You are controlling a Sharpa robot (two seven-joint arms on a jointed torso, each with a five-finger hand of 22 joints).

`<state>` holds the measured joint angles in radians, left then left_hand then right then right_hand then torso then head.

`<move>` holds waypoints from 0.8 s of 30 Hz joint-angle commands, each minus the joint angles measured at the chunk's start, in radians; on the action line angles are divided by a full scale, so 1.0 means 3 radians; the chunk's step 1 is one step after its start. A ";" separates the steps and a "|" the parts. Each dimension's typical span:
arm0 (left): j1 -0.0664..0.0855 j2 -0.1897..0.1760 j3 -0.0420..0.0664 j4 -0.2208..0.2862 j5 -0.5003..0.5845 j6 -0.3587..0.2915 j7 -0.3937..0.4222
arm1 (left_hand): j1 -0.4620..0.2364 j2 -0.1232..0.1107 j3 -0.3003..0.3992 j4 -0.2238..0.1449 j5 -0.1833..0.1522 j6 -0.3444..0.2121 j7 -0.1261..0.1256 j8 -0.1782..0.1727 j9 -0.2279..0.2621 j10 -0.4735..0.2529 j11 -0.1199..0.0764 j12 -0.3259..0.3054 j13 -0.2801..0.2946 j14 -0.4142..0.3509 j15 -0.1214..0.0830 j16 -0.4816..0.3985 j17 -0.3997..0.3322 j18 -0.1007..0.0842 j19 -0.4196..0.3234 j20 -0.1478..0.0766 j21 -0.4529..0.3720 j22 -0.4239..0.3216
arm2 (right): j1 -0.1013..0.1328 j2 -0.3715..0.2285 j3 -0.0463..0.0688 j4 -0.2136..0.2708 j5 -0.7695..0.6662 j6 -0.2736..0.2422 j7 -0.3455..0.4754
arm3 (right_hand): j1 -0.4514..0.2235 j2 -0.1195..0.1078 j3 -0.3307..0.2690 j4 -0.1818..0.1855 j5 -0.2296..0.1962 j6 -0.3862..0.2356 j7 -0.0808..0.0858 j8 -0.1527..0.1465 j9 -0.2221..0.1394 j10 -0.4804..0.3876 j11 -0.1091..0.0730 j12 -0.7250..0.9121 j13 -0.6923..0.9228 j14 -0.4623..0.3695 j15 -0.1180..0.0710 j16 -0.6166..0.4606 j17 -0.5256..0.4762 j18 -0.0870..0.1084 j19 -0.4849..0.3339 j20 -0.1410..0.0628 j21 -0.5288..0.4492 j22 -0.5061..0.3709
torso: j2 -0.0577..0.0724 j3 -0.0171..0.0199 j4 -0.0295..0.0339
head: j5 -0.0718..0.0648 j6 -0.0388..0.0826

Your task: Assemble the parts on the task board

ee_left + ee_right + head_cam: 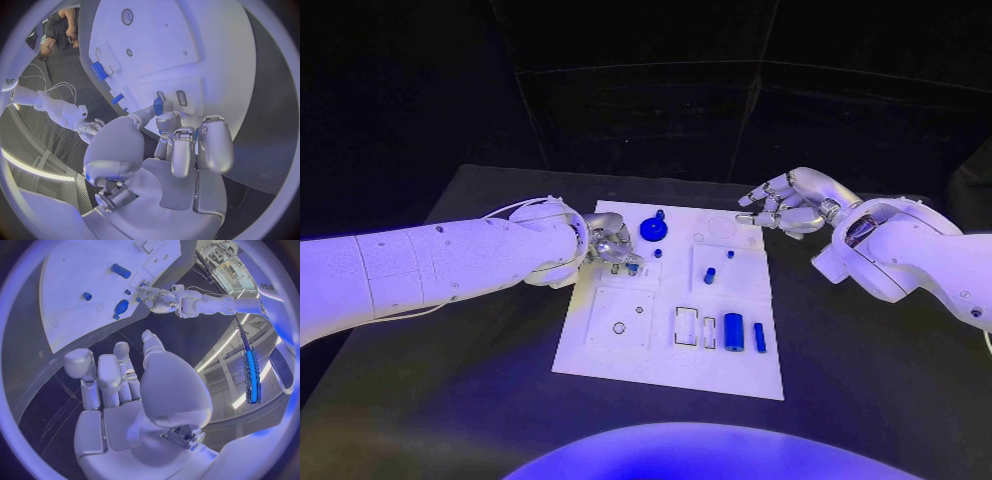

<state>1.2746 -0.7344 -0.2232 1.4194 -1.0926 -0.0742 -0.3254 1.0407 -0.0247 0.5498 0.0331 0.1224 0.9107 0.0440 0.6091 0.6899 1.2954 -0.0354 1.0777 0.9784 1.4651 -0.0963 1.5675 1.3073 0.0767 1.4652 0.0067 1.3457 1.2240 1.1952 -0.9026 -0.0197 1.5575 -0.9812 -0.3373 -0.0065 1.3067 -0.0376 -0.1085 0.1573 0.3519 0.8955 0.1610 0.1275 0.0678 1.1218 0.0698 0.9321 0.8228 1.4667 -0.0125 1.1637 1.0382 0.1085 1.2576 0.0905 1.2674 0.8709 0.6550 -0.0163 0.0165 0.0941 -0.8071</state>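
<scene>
Board: task board (733, 375), a white plate, lies at the middle of the black tabletop (877, 380), its long side running from the robot outward.
Left hand: left hand (610, 248) sits over the board's 9 o'clock edge, fingers curled together; a small blue part (158, 106) shows pinched at its fingertips in the left wrist view, right over two small slots in the board.
Right hand: right hand (790, 203) hangs off the board at about 2 o'clock, over the tabletop, fingers loosely curled and apart, nothing in them.
Round part: round blue part (653, 229) with a short stem lies toward the board's 12 o'clock end, just beside the left hand.
Small parts: small blue peg (730, 254) and short blue piece (710, 275) stand near the board's centre, slightly toward 1 o'clock.
Cylinder: blue cylinder (733, 325) lies toward 5 o'clock, with a thin blue bar (760, 337) just beside it on the 3 o'clock side.
Recesses: rectangular slots (687, 326) sit at the cylinder's 9 o'clock side; a round hole (619, 328) lies near the 7 o'clock corner.
</scene>
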 commanded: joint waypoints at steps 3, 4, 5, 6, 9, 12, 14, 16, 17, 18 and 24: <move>-0.0003 -0.0038 -0.0002 0.0034 -0.0063 0.0127 0.0006 | 0.0007 0.0005 0.0560 -0.0524 0.0028 0.0000 -0.0023 0.0027 0.0018 0.0038 -0.0005 0.0010 -0.0001 0.0352 -0.0006 0.0011 0.0878 -0.0036 0.0052 0.0011 0.0031 0.0025 | 0.0006 0.0007 0.0001 -0.0006 0.0009 0.0027 0.0011 | -0.0005 0.0018 -0.0013 -0.0001 0.0020 -0.0016 -0.0016 0.0018 0.0003 -0.0023 -0.0010 -0.0019 -0.0003 0.0007 -0.0006 -0.0015 -0.0002 0.0065 -0.0017 0.0005 -0.0012 -0.0003 | 0.0000 0.0001 0.0000 | 0.0008 -0.0013; -0.0003 -0.0044 -0.0002 0.0039 -0.0064 0.0143 0.0005 | 0.0006 0.0002 0.0565 -0.0525 0.0032 0.0000 -0.0023 0.0029 0.0020 0.0038 -0.0005 0.0010 -0.0002 0.0352 -0.0006 0.0011 0.0878 -0.0037 0.0052 0.0011 0.0032 0.0027 | 0.0006 0.0009 0.0001 -0.0008 0.0009 0.0028 0.0012 | -0.0005 0.0018 -0.0013 -0.0001 0.0020 -0.0016 -0.0016 0.0018 0.0003 -0.0023 -0.0010 -0.0019 -0.0003 0.0007 -0.0006 -0.0015 -0.0002 0.0065 -0.0017 0.0005 -0.0012 -0.0003 | 0.0001 0.0000 -0.0001 | 0.0011 -0.0011; -0.0003 -0.0049 -0.0002 0.0044 -0.0064 0.0156 0.0004 | 0.0006 0.0002 0.0565 -0.0525 0.0032 0.0000 -0.0023 0.0029 0.0020 0.0038 -0.0005 0.0010 -0.0002 0.0352 -0.0006 0.0011 0.0878 -0.0037 0.0052 0.0011 0.0032 0.0027 | 0.0006 0.0010 0.0001 -0.0009 0.0009 0.0029 0.0012 | -0.0005 0.0018 -0.0013 -0.0001 0.0020 -0.0016 -0.0016 0.0018 0.0003 -0.0023 -0.0010 -0.0019 -0.0003 0.0007 -0.0006 -0.0015 -0.0002 0.0065 -0.0017 0.0005 -0.0012 -0.0003 | 0.0002 0.0000 -0.0002 | 0.0008 -0.0007; -0.0003 -0.0054 -0.0002 0.0048 -0.0064 0.0167 0.0003 | 0.0003 -0.0002 0.0571 -0.0526 0.0037 -0.0001 -0.0024 0.0032 0.0024 0.0039 -0.0006 0.0010 -0.0004 0.0352 -0.0007 0.0011 0.0878 -0.0037 0.0052 0.0011 0.0033 0.0029 | 0.0006 0.0011 0.0001 -0.0010 0.0009 0.0030 0.0013 | -0.0005 0.0018 -0.0013 -0.0001 0.0020 -0.0016 -0.0016 0.0018 0.0003 -0.0023 -0.0010 -0.0019 -0.0003 0.0007 -0.0006 -0.0015 -0.0002 0.0065 -0.0017 0.0005 -0.0012 -0.0003 | 0.0003 -0.0002 -0.0002 | 0.0006 -0.0009; -0.0003 -0.0060 -0.0002 0.0052 -0.0064 0.0187 0.0002 | 0.0002 -0.0004 0.0574 -0.0526 0.0039 -0.0001 -0.0024 0.0034 0.0025 0.0039 -0.0006 0.0010 -0.0004 0.0352 -0.0007 0.0011 0.0878 -0.0037 0.0052 0.0010 0.0034 0.0030 | 0.0006 0.0013 0.0001 -0.0011 0.0009 0.0032 0.0014 | -0.0005 0.0018 -0.0013 -0.0001 0.0020 -0.0016 -0.0016 0.0018 0.0003 -0.0023 -0.0010 -0.0019 -0.0003 0.0007 -0.0006 -0.0015 -0.0002 0.0065 -0.0017 0.0005 -0.0012 -0.0003 | 0.0003 0.0000 -0.0001 | 0.0003 -0.0011; -0.0003 -0.0057 -0.0002 0.0049 -0.0064 0.0197 0.0001 | -0.0001 -0.0009 0.0581 -0.0527 0.0044 -0.0001 -0.0025 0.0037 0.0029 0.0038 -0.0007 0.0008 -0.0008 0.0352 -0.0007 0.0011 0.0878 -0.0036 0.0051 0.0010 0.0031 0.0026 | 0.0006 0.0017 0.0001 -0.0013 0.0009 0.0034 0.0015 | -0.0005 0.0018 -0.0013 -0.0001 0.0020 -0.0016 -0.0016 0.0018 0.0003 -0.0023 -0.0010 -0.0019 -0.0003 0.0007 -0.0006 -0.0015 -0.0002 0.0065 -0.0017 0.0005 -0.0012 -0.0003 | 0.0001 0.0004 -0.0002 | 0.0008 -0.0012; -0.0003 -0.0050 -0.0002 0.0045 -0.0064 0.0205 0.0000 | -0.0002 -0.0011 0.0583 -0.0528 0.0045 -0.0001 -0.0025 0.0038 0.0030 0.0037 -0.0007 0.0006 -0.0010 0.0352 -0.0007 0.0011 0.0878 -0.0036 0.0051 0.0010 0.0032 0.0028 | 0.0006 0.0019 0.0001 -0.0014 0.0009 0.0035 0.0016 | -0.0011 0.0022 -0.0018 0.0006 0.0022 -0.0017 -0.0016 0.0020 0.0003 -0.0022 -0.0010 -0.0017 -0.0003 0.0008 -0.0006 -0.0017 -0.0002 0.0066 -0.0017 0.0005 -0.0014 -0.0007 | 0.0002 0.0004 0.0000 | 0.0004 -0.0011; -0.0003 -0.0042 -0.0002 0.0041 -0.0064 0.0213 0.0000 | -0.0004 -0.0014 0.0585 -0.0528 0.0046 -0.0002 -0.0025 0.0039 0.0032 0.0037 -0.0007 0.0006 -0.0011 0.0352 -0.0007 0.0011 0.0878 -0.0037 0.0052 0.0010 0.0034 0.0030 | 0.0006 0.0020 0.0001 -0.0015 0.0009 0.0037 0.0016 | -0.0011 0.0022 -0.0018 0.0007 0.0022 -0.0017 -0.0016 0.0020 0.0003 -0.0022 -0.0010 -0.0016 -0.0003 0.0008 -0.0006 -0.0017 -0.0002 0.0066 -0.0017 0.0005 -0.0014 -0.0007 | 0.0003 0.0004 0.0000 | 0.0001 -0.0011; -0.0003 -0.0037 -0.0002 0.0039 -0.0065 0.0220 -0.0001 | -0.0006 -0.0016 0.0585 -0.0528 0.0047 -0.0002 -0.0025 0.0040 0.0032 0.0037 -0.0007 0.0006 -0.0011 0.0352 -0.0008 0.0011 0.0878 -0.0037 0.0052 0.0010 0.0034 0.0030 | 0.0006 0.0021 0.0001 -0.0015 0.0009 0.0037 0.0016 | -0.0011 0.0022 -0.0018 0.0007 0.0022 -0.0017 -0.0016 0.0020 0.0003 -0.0022 -0.0010 -0.0016 -0.0003 0.0008 -0.0006 -0.0017 -0.0002 0.0066 -0.0017 0.0005 -0.0014 -0.0007 | 0.0004 0.0004 0.0000 | 0.0001 -0.0010; -0.0003 -0.0032 -0.0002 0.0036 -0.0065 0.0227 -0.0001 | -0.0008 -0.0018 0.0586 -0.0527 0.0047 -0.0003 -0.0024 0.0041 0.0033 0.0037 -0.0007 0.0006 -0.0012 0.0352 -0.0008 0.0011 0.0878 -0.0037 0.0052 0.0009 0.0034 0.0030 | 0.0006 0.0023 0.0001 -0.0016 0.0009 0.0038 0.0017 | -0.0011 0.0022 -0.0018 0.0007 0.0022 -0.0017 -0.0016 0.0020 0.0003 -0.0022 -0.0010 -0.0016 -0.0003 0.0008 -0.0006 -0.0017 -0.0002 0.0066 -0.0017 0.0005 -0.0014 -0.0007 | 0.0003 0.0004 -0.0001 | 0.0001 -0.0011; -0.0003 -0.0017 -0.0002 0.0027 -0.0065 0.0265 -0.0004 | -0.0020 -0.0033 0.0587 -0.0525 0.0048 -0.0003 -0.0026 0.0046 0.0039 0.0040 -0.0007 0.0008 -0.0011 0.0352 -0.0008 0.0011 0.0878 -0.0037 0.0052 0.0009 0.0035 0.0033 | 0.0006 0.0024 0.0001 -0.0016 0.0009 0.0044 0.0016 | -0.0011 0.0022 -0.0018 0.0007 0.0022 -0.0017 -0.0016 0.0020 0.0003 -0.0022 -0.0010 -0.0016 -0.0003 0.0008 -0.0006 -0.0017 -0.0002 0.0066 -0.0017 0.0005 -0.0014 -0.0007 | 0.0003 0.0004 -0.0001 | -0.0004 -0.0015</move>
<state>1.2759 -0.7415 -0.2217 1.4266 -1.1040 -0.0286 -0.3261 1.0381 -0.0272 0.5579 0.0358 0.1324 0.9108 0.0445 0.6170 0.7016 1.2992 -0.0390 1.0776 0.9758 1.4651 -0.0962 1.5675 1.3073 0.0768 1.4649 0.0070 1.3506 1.2332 1.1950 -0.8955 -0.0198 1.5521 -0.9809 -0.3311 -0.0065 1.3068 -0.0376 -0.1085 0.1573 0.3518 0.8955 0.1609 0.1275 0.0678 1.1218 0.0697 0.9321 0.8229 1.4667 -0.0125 1.1636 1.0383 0.1086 1.2576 0.0905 1.2678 0.8698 0.6556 -0.0150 0.0160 0.0939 -0.8116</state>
